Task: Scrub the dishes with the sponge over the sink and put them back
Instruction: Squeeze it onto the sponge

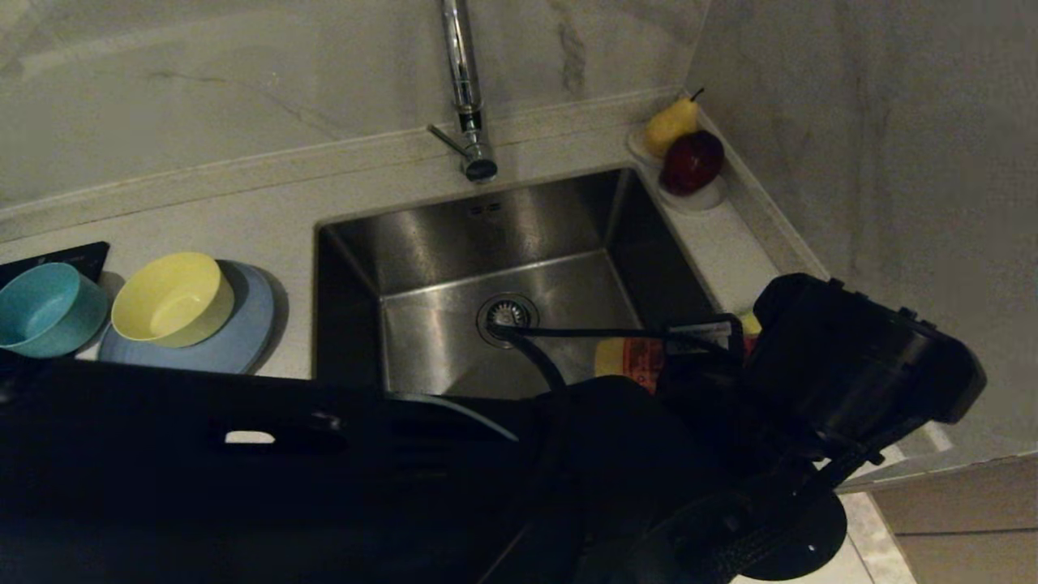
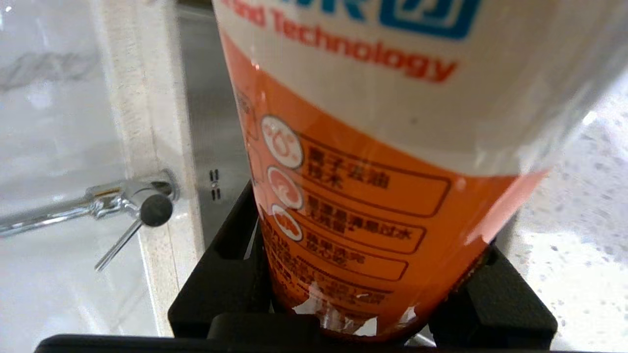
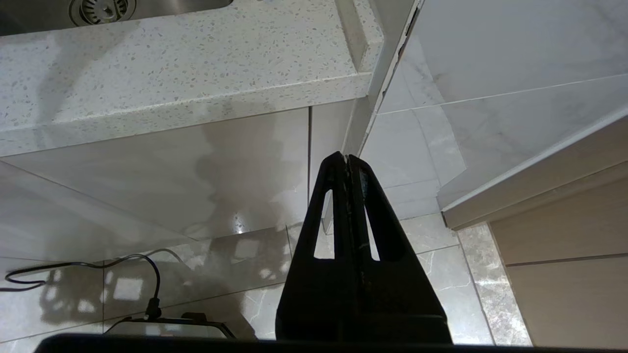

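Head view: you have the sink (image 1: 503, 268) centred, drain strainer (image 1: 508, 312) in the middle of its floor and the chrome tap (image 1: 464, 89) rising behind the far rim. On the counter (image 1: 268, 219) left of the basin, the pale yellow bowl (image 1: 172, 298) sits on the light-blue plate (image 1: 203, 332), with the teal-blue bowl (image 1: 47, 308) just beside them, further left. In the far right corner a small white dish (image 1: 689, 195) carries a yellow pear (image 1: 670, 126) and a dark red fruit (image 1: 692, 161). No sponge can be made out in any view. Your left arm crosses the foreground, and its wrist housing hides the left gripper (image 1: 689, 345) at the sink's right edge, where an orange and white bottle (image 1: 632, 357) peeks out. Left wrist view: the left gripper (image 2: 363, 294) has its jaws clamped on either side of the bottle (image 2: 373, 162), low on the orange label, so the claw is gripping the bottle; the tap (image 2: 122, 206) and the sink wall (image 2: 211, 122) show beyond it. Right wrist view: the right gripper (image 3: 347, 159) is closed, fingers pressed together on nothing, hanging beyond the counter edge (image 3: 186, 105) over the tiled floor (image 3: 235, 274).
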Tool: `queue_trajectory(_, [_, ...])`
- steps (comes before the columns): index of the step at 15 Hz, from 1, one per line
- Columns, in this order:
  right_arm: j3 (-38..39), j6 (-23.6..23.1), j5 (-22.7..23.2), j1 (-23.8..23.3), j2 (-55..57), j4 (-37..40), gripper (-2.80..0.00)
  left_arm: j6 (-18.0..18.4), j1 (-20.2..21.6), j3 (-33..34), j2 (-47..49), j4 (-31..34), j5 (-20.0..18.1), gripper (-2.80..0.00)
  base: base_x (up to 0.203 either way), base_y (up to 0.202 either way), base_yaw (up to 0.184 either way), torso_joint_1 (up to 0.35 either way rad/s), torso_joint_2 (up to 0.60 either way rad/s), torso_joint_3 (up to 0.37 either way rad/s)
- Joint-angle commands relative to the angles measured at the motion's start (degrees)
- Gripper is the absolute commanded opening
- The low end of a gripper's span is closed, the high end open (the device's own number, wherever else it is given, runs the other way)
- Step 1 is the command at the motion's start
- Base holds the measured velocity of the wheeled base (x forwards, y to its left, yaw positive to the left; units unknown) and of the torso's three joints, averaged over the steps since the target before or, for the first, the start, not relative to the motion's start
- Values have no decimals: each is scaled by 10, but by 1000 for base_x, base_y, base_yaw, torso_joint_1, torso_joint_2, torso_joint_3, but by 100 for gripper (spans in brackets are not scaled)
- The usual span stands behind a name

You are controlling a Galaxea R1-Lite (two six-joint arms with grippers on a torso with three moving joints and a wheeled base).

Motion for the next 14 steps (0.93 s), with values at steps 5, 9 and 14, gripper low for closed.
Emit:
queue_trajectory(5, [0,0,0,0,0,0,-280,9,2,6,14,42,34,-280,0,0,0,0,0,0])
queue_trajectory(9, [0,0,0,0,0,0,-280,23,9,-19,31,53,58,-280,0,0,0,0,0,0])
queue_trajectory(14, [0,0,0,0,0,0,-280,44,11,-54,61,46,121,-280,0,0,0,0,0,0])
